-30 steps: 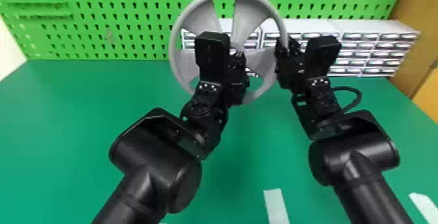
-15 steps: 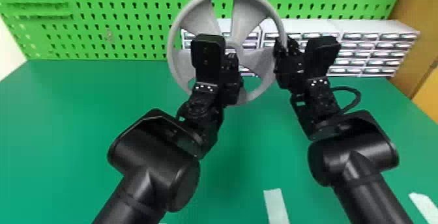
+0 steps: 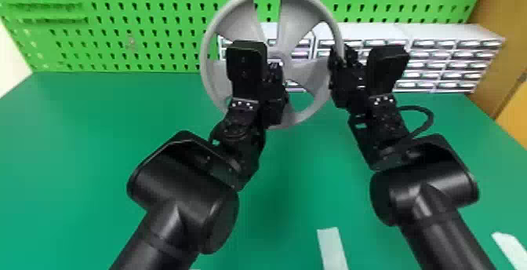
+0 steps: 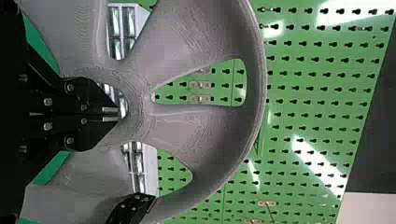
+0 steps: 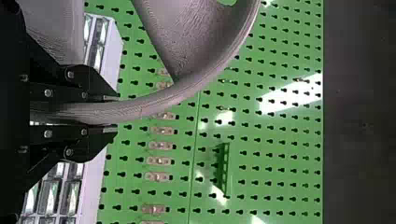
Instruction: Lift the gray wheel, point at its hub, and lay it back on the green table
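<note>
The gray wheel (image 3: 292, 18) stood upright, raised over the green table (image 3: 86, 151), its open face toward the near side. The right gripper (image 3: 339, 59) had it by the right side of the rim (image 5: 140, 107), one finger inside it and one outside, pinching the rim between them. The left gripper (image 3: 276, 67) was on the wheel's near side, its two fingers pressed together with nothing between them and their tips pointing at the hub (image 4: 137, 105). The tips seemed to sit right at the hub's central hole, though whether they touched its edge I could not tell.

Both black arms came in from the near edge, and a black cable (image 3: 425, 112) looped out on the right arm's right side. On the far side rose a green pegboard (image 3: 117, 26), with white drawer units (image 3: 451, 33) before it, partly behind the wheel and running on to the right. A brown panel (image 3: 498, 53) stood at the far right. Two pale strips (image 3: 331, 245) (image 3: 509, 245) lay on the table's near part, one right of the middle, the other farther right.
</note>
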